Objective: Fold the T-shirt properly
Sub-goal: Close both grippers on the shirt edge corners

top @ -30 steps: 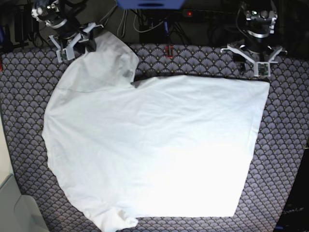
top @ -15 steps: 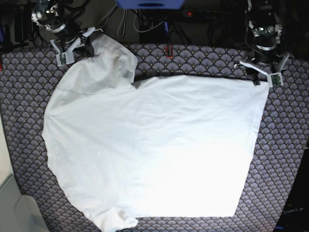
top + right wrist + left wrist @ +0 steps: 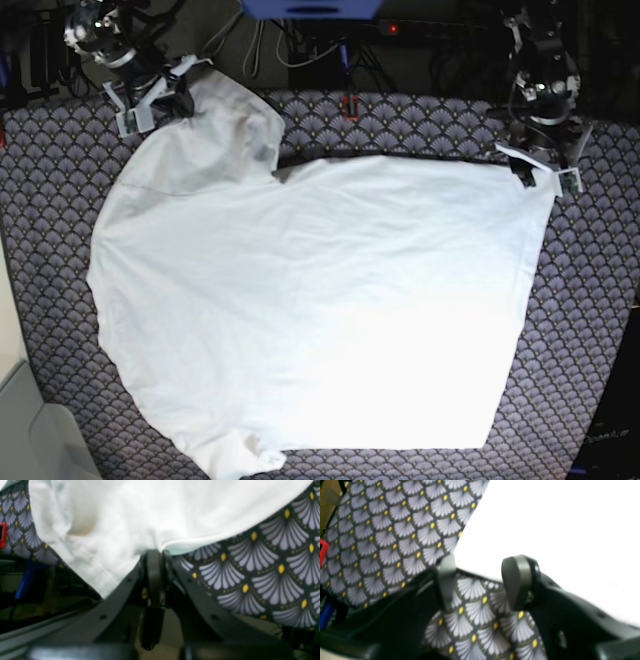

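T-shirt: I saw the T-shirt [image 3: 320, 300] spread flat over most of the patterned cloth [image 3: 60, 180], with one corner of it bunched at the far left and a straight edge running along the far side.

Right gripper: On my right wrist view the right gripper [image 3: 155, 555] had its jaws pressed together on a fold of the white fabric's edge; in the base view it sat at the bunched far-left corner [image 3: 150, 100].

Left gripper: The left gripper [image 3: 482, 580] had its fingers [image 3: 517, 580] standing apart, with the shirt's corner and patterned cloth between them. The shirt's edge ran between the fingers, and I could not tell whether they touched it. In the base view it sat at the shirt's far-right corner [image 3: 540, 170].

Red object: I saw a small red thing [image 3: 349, 104] on the cloth beyond the shirt, too small to identify.
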`<state>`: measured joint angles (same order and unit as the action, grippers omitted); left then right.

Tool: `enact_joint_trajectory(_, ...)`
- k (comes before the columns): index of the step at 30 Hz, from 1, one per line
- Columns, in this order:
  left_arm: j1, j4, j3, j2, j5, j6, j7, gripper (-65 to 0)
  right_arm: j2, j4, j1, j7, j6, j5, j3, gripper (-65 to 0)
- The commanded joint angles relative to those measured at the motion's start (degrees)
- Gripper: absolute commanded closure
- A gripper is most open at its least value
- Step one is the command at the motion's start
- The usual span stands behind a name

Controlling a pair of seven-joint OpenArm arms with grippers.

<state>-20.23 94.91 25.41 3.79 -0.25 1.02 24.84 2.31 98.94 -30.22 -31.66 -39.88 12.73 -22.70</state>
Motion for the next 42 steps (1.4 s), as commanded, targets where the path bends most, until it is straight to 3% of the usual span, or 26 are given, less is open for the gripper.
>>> enact_joint_trajectory(1,0.5,1.0,0.6,0.3,0.1,-0.6,-1.4,-32.7,-0.5,0.2,-0.7,-1.4,-0.1,-1.3,-0.2,0.0)
enact_joint_trajectory(9,4.9,-3.3,8.8,-0.6,0.1,-0.2,-1.4,-32.7,-0.6,0.1,-0.6,-1.4,-0.1,-1.3,-0.2,0.0)
enact_joint_trajectory(17,6.2,-6.8,9.1,-1.0,0.1,4.7,-1.4,-32.7,-0.6,0.1,-0.6,-1.4,-0.1,-1.3,-0.2,0.0)
enact_joint_trajectory(39,9.0,-14.3,8.7,-1.1,0.1,5.1,-1.7,-32.5,-0.6,0.1,-0.8,-1.5,-0.1,-1.3,-0.1,0.0)
enact_joint_trajectory(42,9.0,-14.4,8.7,-1.2,-1.0,5.1,-1.6,-27.2,-0.6,0.1,-0.8,-1.5,-0.1,-1.3,-0.1,0.0)
